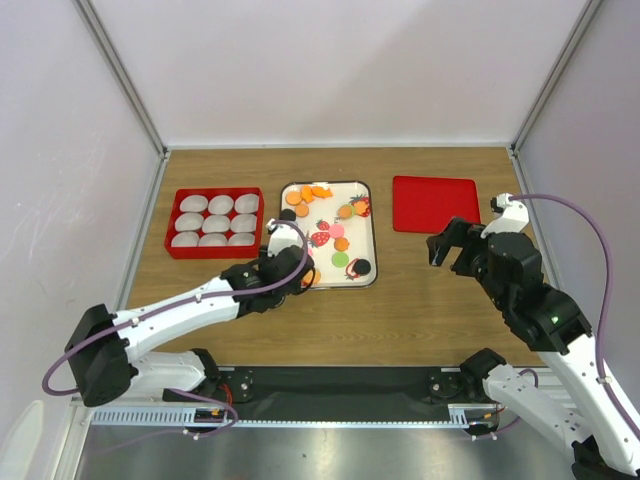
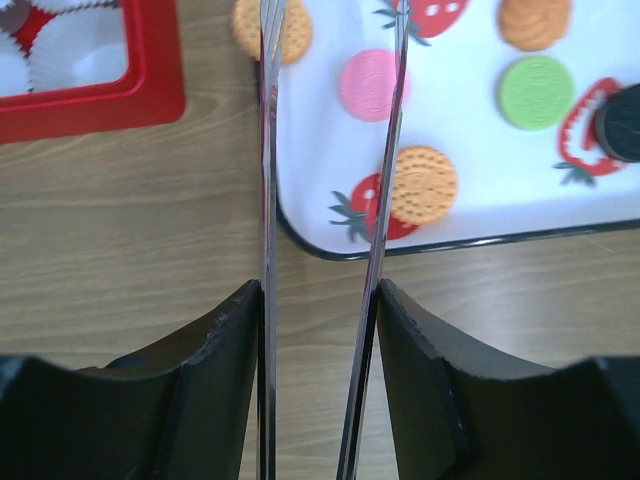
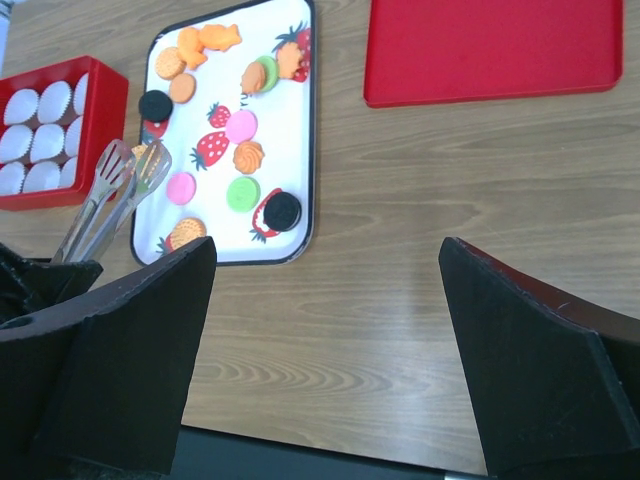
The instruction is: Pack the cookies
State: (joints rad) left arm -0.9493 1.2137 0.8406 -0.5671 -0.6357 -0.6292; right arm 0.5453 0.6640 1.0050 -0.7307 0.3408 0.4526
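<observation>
left pincer (image 2: 318,310) clamped on metal tongs (image 2: 268,200), blades apart over the near left corner of the white tray (image 2: 480,205) mid-worktop (image 3: 400,200). cookies (image 2: 424,185) lie scattered on that tray, an orange one just beside a blade. right pincer (image 3: 328,250) hangs wide open near the right edge, red lid (image 3: 495,45) beyond it, red box (image 1: 172,225) toward the left edge.

The table (image 3: 400,300) is showing matt wood grain, while the tray (image 2: 480,205) is gleaming smooth and white. The tongs (image 2: 385,150) are shining as polished metal, the red box (image 2: 150,60) is looking like smooth plastic around pleated paper cups (image 2: 85,60), and the fingers (image 2: 215,390) of the left gripper (image 2: 318,290) are looking matt black.
</observation>
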